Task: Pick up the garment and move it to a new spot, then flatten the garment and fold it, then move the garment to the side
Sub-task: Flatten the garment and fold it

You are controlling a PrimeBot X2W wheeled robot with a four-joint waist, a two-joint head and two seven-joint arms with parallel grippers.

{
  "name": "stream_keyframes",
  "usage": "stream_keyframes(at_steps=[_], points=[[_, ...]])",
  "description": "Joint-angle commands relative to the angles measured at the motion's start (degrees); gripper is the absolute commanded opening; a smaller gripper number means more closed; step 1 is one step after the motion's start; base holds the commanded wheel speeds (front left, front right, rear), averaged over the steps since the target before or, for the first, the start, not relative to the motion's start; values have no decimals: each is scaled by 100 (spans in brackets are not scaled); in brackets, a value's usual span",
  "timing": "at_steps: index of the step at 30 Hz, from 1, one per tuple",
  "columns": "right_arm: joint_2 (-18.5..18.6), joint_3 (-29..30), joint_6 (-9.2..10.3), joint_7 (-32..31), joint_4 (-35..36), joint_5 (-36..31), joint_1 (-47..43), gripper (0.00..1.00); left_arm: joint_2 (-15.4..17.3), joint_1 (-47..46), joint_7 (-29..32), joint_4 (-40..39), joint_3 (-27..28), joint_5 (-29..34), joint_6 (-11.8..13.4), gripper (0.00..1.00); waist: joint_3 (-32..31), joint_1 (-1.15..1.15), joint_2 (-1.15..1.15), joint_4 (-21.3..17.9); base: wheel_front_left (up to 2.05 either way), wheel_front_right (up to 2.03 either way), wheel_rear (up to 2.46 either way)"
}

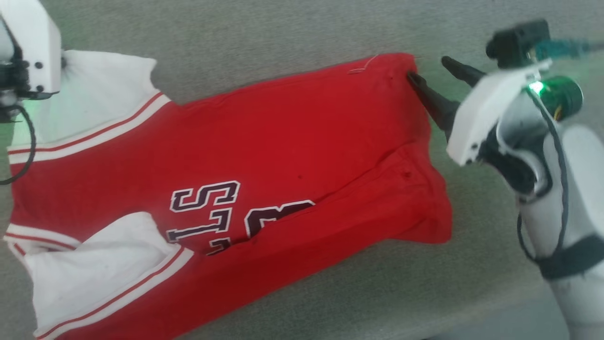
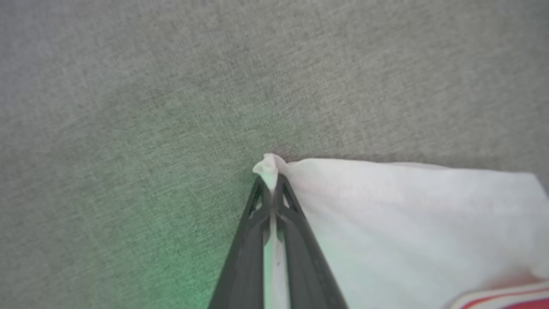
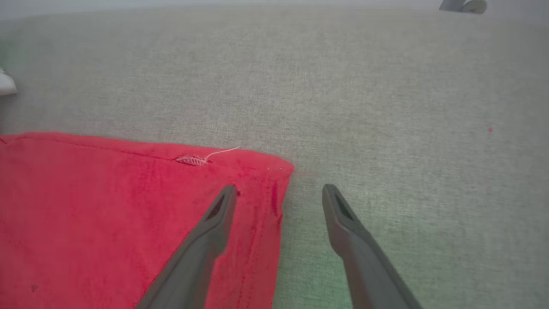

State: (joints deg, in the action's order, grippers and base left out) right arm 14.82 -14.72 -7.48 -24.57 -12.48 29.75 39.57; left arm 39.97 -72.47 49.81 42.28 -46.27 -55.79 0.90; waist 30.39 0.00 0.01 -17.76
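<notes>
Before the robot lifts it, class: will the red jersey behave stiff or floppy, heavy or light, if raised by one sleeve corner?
Probably floppy: the garment lies creased with one side folded over its lettering, so it should drape from the sleeve corner pinched in the left gripper. Likely light: thin cloth fits between shut fingers. The textured surface may drag it.

Grey woven surface [image 1: 264,33], faintly green-tinted
</notes>
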Motion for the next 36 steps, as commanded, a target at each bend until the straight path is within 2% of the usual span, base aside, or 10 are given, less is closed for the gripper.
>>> stream_keyframes(at_steps=[1,5,10,11,12,13,19,25,31,36], points=[[9,-62,-1,-266,-223,151,241,100,-179,312,3,181,-169,47,-3,0,32,0,-1,82,0,0,0],[-23,-283,-2,-1047,-874,406,756,100,-312,185,-126,213,-189,100,-46,0,63,0,-1,203,0,0,0],[-129,-560,-3,-1788,-1629,578,1154,100,-496,76,-323,305,-115,72,41,0,55,0,-1,368,0,0,0],[-126,-605,-3,-1833,-1723,576,1223,78,-525,56,-365,320,-112,81,40,0,45,0,-1,405,0,0,0],[-111,-660,-3,-1920,-1838,580,1269,9,-558,33,-392,334,-109,88,45,0,30,0,-1,445,0,0,0],[-103,-754,-3,-1999,-1912,615,1294,0,-589,16,-401,355,-111,87,39,0,11,0,-1,484,0,0,0],[183,-852,-1,-1692,-2073,574,1450,0,-750,-110,-653,356,-66,88,-7,0,-201,0,-1,759,0,0,0],[768,-1062,-1,-1436,-1623,841,1154,0,-933,-91,-547,71,-60,-56,15,0,-637,0,-1,1149,0,0,0],[1234,-1027,-1,-1528,-1168,1054,769,0,-869,109,-285,-555,-119,-114,253,0,-948,0,-1,1396,0,0,0],[1557,-841,-1,-1734,-588,1234,265,0,-581,490,132,-1637,-180,-188,690,0,-1218,0,-1,1589,0,0,0]])
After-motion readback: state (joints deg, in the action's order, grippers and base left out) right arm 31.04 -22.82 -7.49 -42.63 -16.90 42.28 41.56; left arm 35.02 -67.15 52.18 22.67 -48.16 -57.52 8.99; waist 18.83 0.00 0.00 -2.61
